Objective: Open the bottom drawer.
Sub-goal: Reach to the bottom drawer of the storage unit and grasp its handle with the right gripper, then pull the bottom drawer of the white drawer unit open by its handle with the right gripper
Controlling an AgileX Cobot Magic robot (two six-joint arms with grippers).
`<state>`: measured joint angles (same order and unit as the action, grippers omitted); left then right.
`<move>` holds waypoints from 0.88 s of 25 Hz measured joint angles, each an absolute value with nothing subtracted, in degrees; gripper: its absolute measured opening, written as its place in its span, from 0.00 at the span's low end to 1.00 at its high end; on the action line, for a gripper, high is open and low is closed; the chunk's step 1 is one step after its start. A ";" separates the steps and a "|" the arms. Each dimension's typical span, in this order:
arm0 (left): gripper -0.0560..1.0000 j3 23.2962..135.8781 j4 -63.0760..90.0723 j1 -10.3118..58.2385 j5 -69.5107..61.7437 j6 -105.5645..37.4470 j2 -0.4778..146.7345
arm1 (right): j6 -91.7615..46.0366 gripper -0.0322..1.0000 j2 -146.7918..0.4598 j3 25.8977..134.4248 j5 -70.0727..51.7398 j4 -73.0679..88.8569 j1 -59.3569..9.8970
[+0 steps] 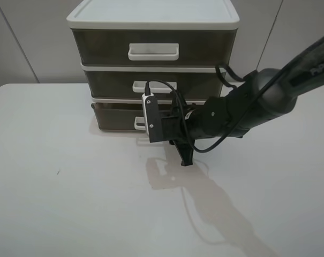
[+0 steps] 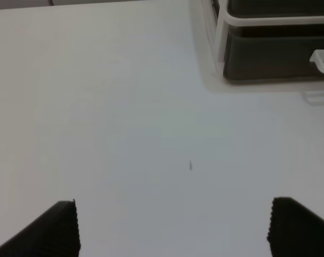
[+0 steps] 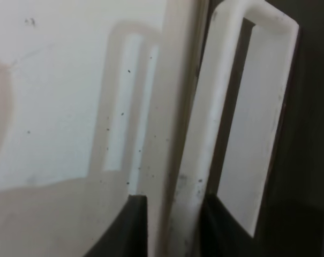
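The bottom drawer [image 1: 114, 116] is the lowest smoky grey-brown drawer of the white-framed unit [image 1: 151, 16]. Its small white loop handle [image 1: 138, 124] is partly hidden by my right arm. My right gripper [image 1: 170, 130] reaches across from the right to that handle. In the right wrist view the handle bar [image 3: 196, 134] runs between my two dark fingers [image 3: 130, 227], which close on it. My left gripper [image 2: 172, 230] is open and empty over bare table, well short of the drawer [image 2: 274, 59] and its handle [image 2: 322, 60]. It is out of the high view.
The middle drawer [image 1: 113, 83] and the tall top drawer [image 1: 103, 48] sit above, each with a white handle. The unit stands at the back of the white table [image 1: 70, 187]. The right arm [image 1: 247, 107] crosses low in front of the unit's right half.
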<state>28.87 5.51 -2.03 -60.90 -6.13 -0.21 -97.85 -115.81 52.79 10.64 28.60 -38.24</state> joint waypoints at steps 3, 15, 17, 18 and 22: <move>0.73 28.87 5.51 -2.03 -60.90 -6.13 -0.21 | -97.85 0.11 -115.74 52.79 10.94 28.78 -38.29; 0.73 28.87 5.51 -2.03 -60.90 -6.13 -0.21 | -97.86 0.08 -115.74 52.79 11.39 29.47 -38.47; 0.73 28.87 5.51 -2.03 -60.90 -6.13 -0.21 | -97.86 0.08 -115.74 52.79 11.59 30.18 -38.89; 0.73 28.87 5.51 -2.03 -60.90 -6.13 -0.21 | -97.92 0.08 -115.74 52.79 11.64 30.40 -38.96; 0.73 28.87 5.51 -2.03 -60.90 -6.13 -0.21 | -97.92 0.08 -115.62 52.42 12.37 30.83 -39.23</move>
